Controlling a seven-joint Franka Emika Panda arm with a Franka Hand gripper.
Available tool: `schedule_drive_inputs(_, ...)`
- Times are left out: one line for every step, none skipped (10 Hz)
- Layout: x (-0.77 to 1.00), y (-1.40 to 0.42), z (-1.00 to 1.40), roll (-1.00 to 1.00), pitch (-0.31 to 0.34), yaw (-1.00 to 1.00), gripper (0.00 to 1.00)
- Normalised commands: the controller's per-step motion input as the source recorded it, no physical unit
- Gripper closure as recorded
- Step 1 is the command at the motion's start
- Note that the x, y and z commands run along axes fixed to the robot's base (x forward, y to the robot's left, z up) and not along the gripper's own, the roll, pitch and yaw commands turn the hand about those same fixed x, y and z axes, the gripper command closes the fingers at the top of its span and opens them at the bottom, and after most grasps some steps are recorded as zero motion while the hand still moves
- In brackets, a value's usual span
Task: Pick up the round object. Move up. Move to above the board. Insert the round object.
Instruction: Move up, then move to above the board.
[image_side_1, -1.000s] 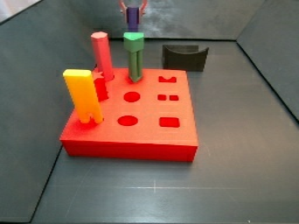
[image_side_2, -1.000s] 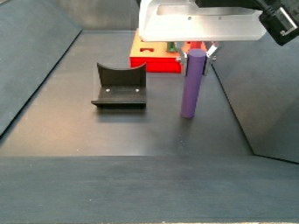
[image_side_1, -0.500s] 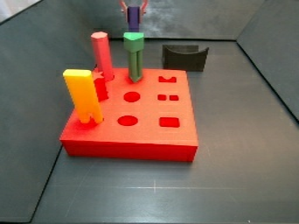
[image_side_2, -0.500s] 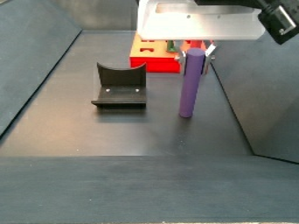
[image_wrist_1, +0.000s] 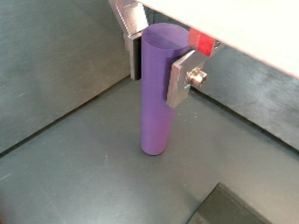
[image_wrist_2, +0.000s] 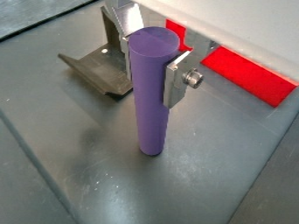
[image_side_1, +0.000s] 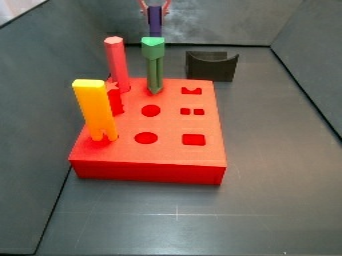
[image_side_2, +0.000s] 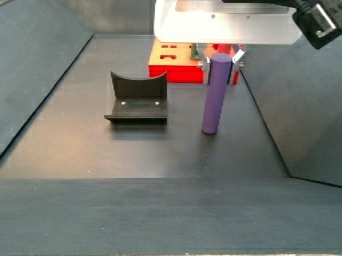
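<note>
The round object, a tall slim purple peg (image_wrist_1: 156, 105), stands upright between my gripper's (image_wrist_1: 158, 66) two silver fingers, which are shut on its upper part. It shows the same way in the other wrist view: peg (image_wrist_2: 149, 105), gripper (image_wrist_2: 149, 66). In a side view the peg (image_side_2: 211, 95) hangs under the gripper (image_side_2: 218, 55), its lower end at or just above the grey floor. In a side view the peg (image_side_1: 155, 18) and gripper (image_side_1: 152, 8) are far behind the red board (image_side_1: 174, 155). The board's edge (image_side_2: 171, 72) also shows behind the gripper (image_wrist_2: 251, 74).
On the board stand a green peg (image_side_1: 154, 62), a red-pink peg (image_side_1: 116, 62) and a yellow block (image_side_1: 94, 108). A small dark arch-shaped block (image_side_1: 211, 65) (image_side_2: 136, 97) (image_wrist_2: 100, 70) lies on the floor beside the gripper. Grey walls enclose the floor.
The gripper and the purple peg have shifted slightly sideways, toward the arch block, and perhaps a touch upward. Nothing else moved.
</note>
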Motion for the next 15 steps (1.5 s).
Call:
schedule_drive_inputs(0.00,0.00,0.83,0.00,0.000,0.00,1.00)
schedule_drive_inputs(0.01,-0.03,0.84,0.00,-0.009,-0.05,1.00)
schedule_drive_inputs(0.00,-0.03,0.78,0.00,0.005,-0.06,1.00)
schedule_drive_inputs(-0.01,0.00,0.56,0.03,0.029,-0.05,1.00)
schedule_drive_inputs(-0.01,0.00,0.45,0.04,0.039,-0.04,1.00)
schedule_drive_inputs(0.00,0.01,0.24,0.05,0.060,-0.03,1.00)
schedule_drive_inputs(0.13,0.43,1.00,0.11,-0.193,0.41,1.00)
schedule_drive_inputs(0.13,0.43,1.00,0.11,-0.160,0.39,1.00)
schedule_drive_inputs(0.11,0.38,1.00,0.10,-0.111,0.32,1.00)
schedule_drive_inputs(0.08,0.28,1.00,0.09,-0.031,0.19,1.00)
schedule_drive_inputs(0.07,0.25,1.00,0.09,0.017,0.12,1.00)
schedule_drive_inputs(0.05,0.16,0.85,0.08,0.057,0.08,1.00)
schedule_drive_inputs(0.02,0.07,0.66,0.08,0.078,0.05,1.00)
schedule_drive_inputs(0.01,0.04,0.51,0.08,0.081,0.04,1.00)
schedule_drive_inputs(0.00,0.02,0.36,0.08,0.080,0.03,1.00)
